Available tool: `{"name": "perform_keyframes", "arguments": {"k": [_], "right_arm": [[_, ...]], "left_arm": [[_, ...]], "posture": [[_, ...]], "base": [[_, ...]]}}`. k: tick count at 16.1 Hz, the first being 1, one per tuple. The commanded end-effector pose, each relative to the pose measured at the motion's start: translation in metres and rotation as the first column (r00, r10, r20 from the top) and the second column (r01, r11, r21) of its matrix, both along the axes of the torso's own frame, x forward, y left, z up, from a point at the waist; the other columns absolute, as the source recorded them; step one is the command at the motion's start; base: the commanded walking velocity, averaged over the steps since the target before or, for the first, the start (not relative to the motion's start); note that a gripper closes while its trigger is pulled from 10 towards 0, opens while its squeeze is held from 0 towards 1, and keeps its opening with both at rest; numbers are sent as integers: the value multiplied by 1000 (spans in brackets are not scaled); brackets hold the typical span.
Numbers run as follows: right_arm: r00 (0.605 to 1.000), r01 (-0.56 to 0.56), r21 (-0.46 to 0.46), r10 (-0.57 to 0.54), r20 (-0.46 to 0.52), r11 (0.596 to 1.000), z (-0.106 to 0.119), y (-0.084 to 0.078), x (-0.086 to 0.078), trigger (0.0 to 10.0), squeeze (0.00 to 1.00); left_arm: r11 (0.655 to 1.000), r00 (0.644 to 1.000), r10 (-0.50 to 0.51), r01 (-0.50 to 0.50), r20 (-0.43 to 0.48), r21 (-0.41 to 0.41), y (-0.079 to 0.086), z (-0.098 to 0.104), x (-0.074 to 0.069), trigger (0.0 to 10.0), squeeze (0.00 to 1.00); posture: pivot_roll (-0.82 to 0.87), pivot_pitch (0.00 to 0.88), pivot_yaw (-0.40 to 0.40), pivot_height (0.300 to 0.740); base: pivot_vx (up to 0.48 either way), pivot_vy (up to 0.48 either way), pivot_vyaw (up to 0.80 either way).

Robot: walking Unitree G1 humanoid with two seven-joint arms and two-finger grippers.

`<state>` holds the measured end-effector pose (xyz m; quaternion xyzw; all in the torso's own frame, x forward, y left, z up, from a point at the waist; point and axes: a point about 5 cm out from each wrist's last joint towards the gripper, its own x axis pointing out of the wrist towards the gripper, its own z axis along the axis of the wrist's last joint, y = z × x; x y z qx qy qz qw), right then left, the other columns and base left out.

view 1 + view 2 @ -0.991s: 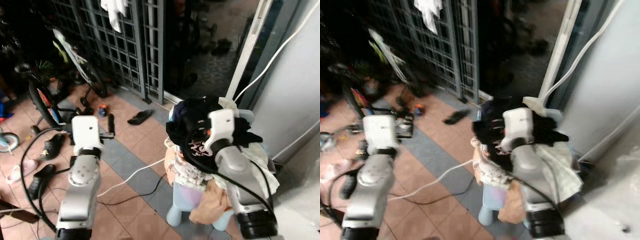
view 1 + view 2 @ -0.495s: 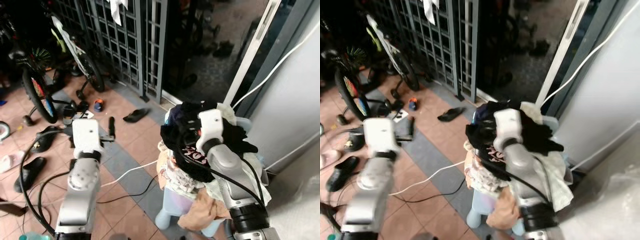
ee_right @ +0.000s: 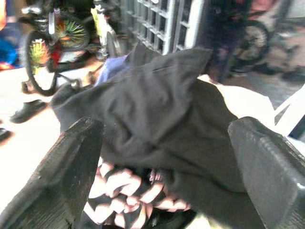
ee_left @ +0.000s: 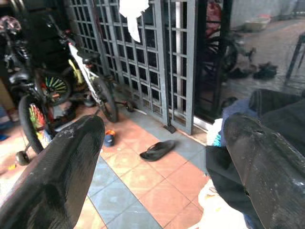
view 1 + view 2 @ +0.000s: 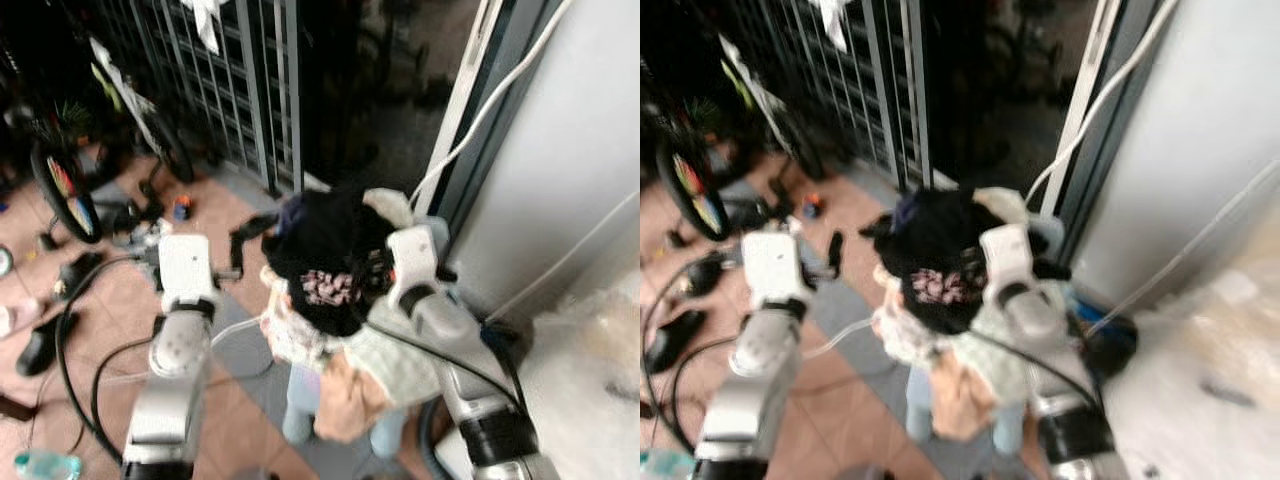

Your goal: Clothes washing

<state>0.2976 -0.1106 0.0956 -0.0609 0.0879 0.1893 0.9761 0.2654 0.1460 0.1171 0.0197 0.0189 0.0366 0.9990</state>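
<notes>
Right arm is nearest and doing the work. Right gripper (image 3: 162,143) has its two fingers (image 3: 71,176) spread wide, one on each side of the black garment (image 3: 157,109); nothing pinched yet. In the head views the wrist sits right against the top of the laundry pile (image 5: 330,300), so the black piece is touching or just short of the fingers.

The pile is heaped on a pale blue stool (image 5: 300,410): black garment on top, a patterned pink-and-white piece (image 5: 322,287) just under it, pale and peach cloth hanging lower down the front.

Left gripper (image 4: 162,157) is also spread, holding nothing, hanging over the tiled floor (image 4: 143,176) beside the pile, apart from it.

Farther out: a dark sandal (image 4: 157,149) on the tiles, bicycles (image 4: 90,81) against the metal grille gate (image 4: 157,52), a white cloth (image 4: 134,12) hung on the gate, and a white hose (image 5: 470,120) running up the wall on the right.

Step in hand, my read: grab the top garment off the pile.
- Push in deeper before closing so the fingers get a real fold, not just surface cloth.
- Take the bunched ridge in the middle, where the fabric is thickest.
- Lift straight up and slowly; the patterned piece may drag along or the heap may slide off the stool.
- Head views are blurred, so trust the wrist view for alignment.
</notes>
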Motion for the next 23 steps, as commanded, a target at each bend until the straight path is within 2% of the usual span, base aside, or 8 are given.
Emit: {"name": "perform_keyframes", "arguments": {"k": [1, 7, 8, 10, 13, 14, 18, 23], "right_arm": [[998, -25, -28, 24, -53, 999, -7, 1, -1, 10000, 0], [998, -46, -46, 43, -51, 998, -8, 23, 22, 10000, 0], [998, -41, -46, 39, -45, 998, -7, 24, 25, 10000, 0], [1000, 2, -51, -3, -26, 999, -2, 29, 45, 10000, 0], [998, 15, -72, -20, -62, 997, 0, 40, 57, 10000, 0], [993, 50, -82, -58, -99, 995, 0, 44, 63, 0, 0], [980, 111, -131, -130, -150, 985, -5, 49, 67, 0, 0], [956, 89, -251, -154, -249, 964, -42, 37, 47, 0, 0]], "left_arm": [[1000, 1000, 4, -4, 6, 3, 0, 3, -1, 10000, 0], [996, 990, 87, -85, -112, 20, 21, -10, -28, 10000, 0], [997, 990, 82, -80, -115, 23, 22, -10, -29, 10000, 0], [1000, 959, 25, -26, -281, 1, 21, -26, -46, 10000, 0], [1000, 954, -26, 26, -297, -3, 16, -24, -60, 10000, 0], [999, 951, -43, 49, -305, 11, 13, -22, -62, 10000, 0], [997, 940, -67, 74, -336, 8, 9, -21, -66, 10000, 0], [997, 936, -74, 82, -345, 8, 5, -20, -64, 10000, 0]], "posture": [[14, 9, 36, 740], [88, 74, 31, 740], [88, 74, 31, 740], [130, 121, 8, 740], [156, 155, -8, 740], [168, 167, -15, 740], [169, 179, -31, 740], [158, 180, -36, 740]], "base": [[0, 0, 0], [0, 0, 0], [0, 0, 0], [0, 0, 0], [0, 0, 0], [0, 0, 0], [0, 0, 0], [0, 0, 0]]}}
